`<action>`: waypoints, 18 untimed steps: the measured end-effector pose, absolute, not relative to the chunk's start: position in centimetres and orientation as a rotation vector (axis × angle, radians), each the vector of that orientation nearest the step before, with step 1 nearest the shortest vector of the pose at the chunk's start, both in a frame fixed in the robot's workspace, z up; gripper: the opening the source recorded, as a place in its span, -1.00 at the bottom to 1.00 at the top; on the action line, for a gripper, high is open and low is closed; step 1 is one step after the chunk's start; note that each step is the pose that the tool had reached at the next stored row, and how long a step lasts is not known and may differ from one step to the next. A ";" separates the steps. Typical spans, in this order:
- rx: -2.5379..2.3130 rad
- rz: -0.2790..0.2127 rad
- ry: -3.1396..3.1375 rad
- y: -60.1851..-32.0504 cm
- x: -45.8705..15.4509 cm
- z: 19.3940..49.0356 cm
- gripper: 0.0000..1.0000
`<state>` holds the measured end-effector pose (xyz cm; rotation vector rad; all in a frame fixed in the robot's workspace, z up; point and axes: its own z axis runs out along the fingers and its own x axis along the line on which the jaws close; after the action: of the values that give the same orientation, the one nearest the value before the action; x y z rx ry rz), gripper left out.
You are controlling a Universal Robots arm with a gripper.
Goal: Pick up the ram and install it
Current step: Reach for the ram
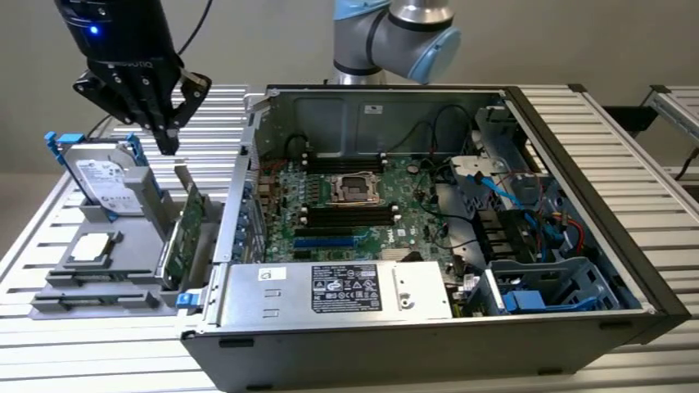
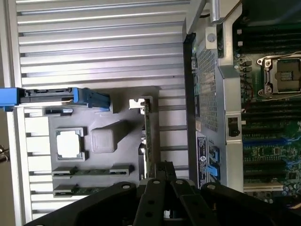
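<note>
Gripper [image 2: 160,168] fingers are sitting closest to the wrist cam, pressed together and pinching nothing. I'm hovering it above the grey parts fixture [image 2: 120,115], approx over the upright expansion card [image 2: 147,136] and apart from the ram [image 2: 91,171]. The ram is standing on edge in its fixture groove near the CPU [image 2: 69,142] — prob so its top edge is sticking up for a pinch. Mobo slots [image 1: 349,214] in the open case are sitting empty — install not yet done.

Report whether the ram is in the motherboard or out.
Out: the ram sits in the gray holder beside the case, apart from the tool.
</note>
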<state>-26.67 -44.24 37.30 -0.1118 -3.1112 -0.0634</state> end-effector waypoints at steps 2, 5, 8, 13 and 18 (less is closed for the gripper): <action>-0.112 -0.063 -3.111 -44.5 -27.3 37.2 -0.79; -0.112 -0.063 -3.111 -44.9 -28.2 37.0 -0.79; -0.112 -0.063 -3.110 -45.3 -29.2 36.7 -0.79; -0.112 -0.063 -3.108 -45.9 -30.7 36.3 -0.79; -0.112 -0.063 -3.105 -46.6 -32.2 35.9 -0.79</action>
<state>-32.16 -46.61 35.89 -0.1118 -3.1049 -0.0629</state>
